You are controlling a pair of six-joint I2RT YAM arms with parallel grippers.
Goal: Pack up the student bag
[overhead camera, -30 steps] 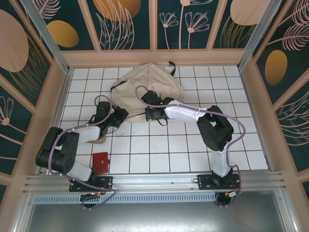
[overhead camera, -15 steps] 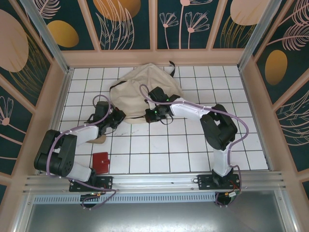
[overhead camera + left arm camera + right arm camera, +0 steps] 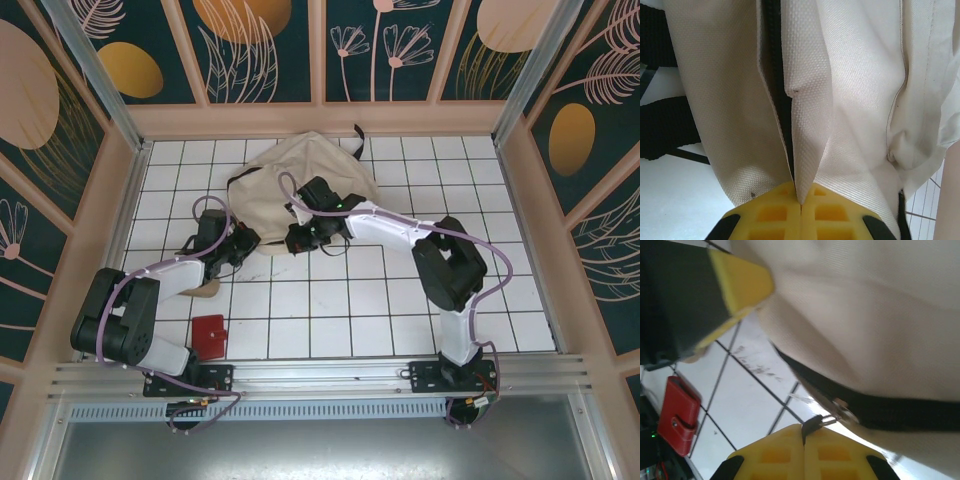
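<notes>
So the student bag [image 3: 300,180] sits slumped in a cream heap on the tiled table [image 3: 400,310], and packing looks early or mid-way to me, definitely not finished. The red flat item [image 3: 209,336] lies on the tiles well apart from the bag, on its near-left side, so at least that one isn't in. What's inside the bag, I can't tell from here.

What's going on right now looks like zipper work. On the bag's near-left edge, the left gripper [image 3: 801,202] has its yellow jaws pressed together on a fold of the cream fabric, right next to the black zipper [image 3: 777,90]. It seems to be holding the cloth taut.

On the bag's near edge, just to the right of that, the right gripper [image 3: 803,432] is clamped on the little black zipper pull [image 3: 815,422], with the metal ring just past its tips. The bag bulges directly above it.

My guess is the remaining work is running that zipper and then dealing with the red thing. I can't say if the zipper is meant to go open or shut.
</notes>
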